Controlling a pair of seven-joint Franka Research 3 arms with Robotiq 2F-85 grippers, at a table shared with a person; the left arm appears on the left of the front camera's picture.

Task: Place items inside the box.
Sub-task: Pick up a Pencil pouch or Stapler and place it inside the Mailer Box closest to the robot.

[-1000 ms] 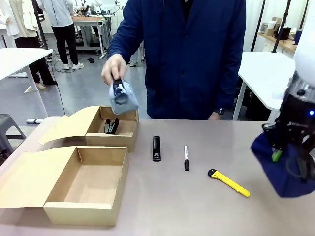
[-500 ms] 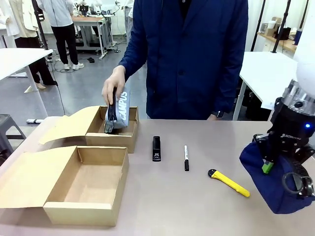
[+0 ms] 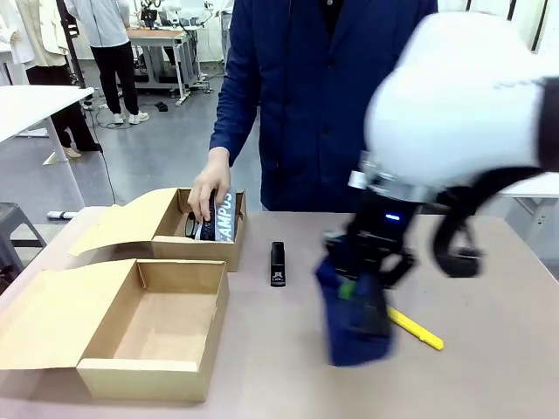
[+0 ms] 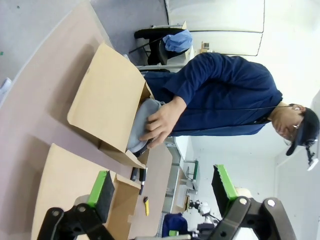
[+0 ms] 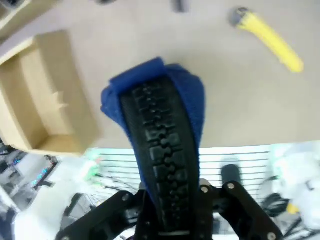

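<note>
Your left claw (image 4: 162, 182) hangs with its jaws spread wide and nothing between them. Well to the left of your right claw (image 3: 354, 292) sits the near cardboard box (image 3: 148, 381), open and bare inside. Behind that is the far cardboard box (image 3: 196, 249), where the person's hand (image 3: 210, 183) presses a grey "CAMPUS" pouch (image 3: 223, 218) down. Just left of the right claw, a small black clip-like piece (image 3: 278, 264) lies on the table. The right claw itself is clamped on the zipped edge of the navy pouch (image 3: 358, 327), which dangles below it, well clear of the tabletop. Just right of the claw, partly behind the pouch, lies the yellow utility knife (image 3: 417, 330). The main risk is that hanging bag: carried leftward at this height, it might catch a box wall and shove the box. Steering for the far box risks meeting the person's hand.
</note>
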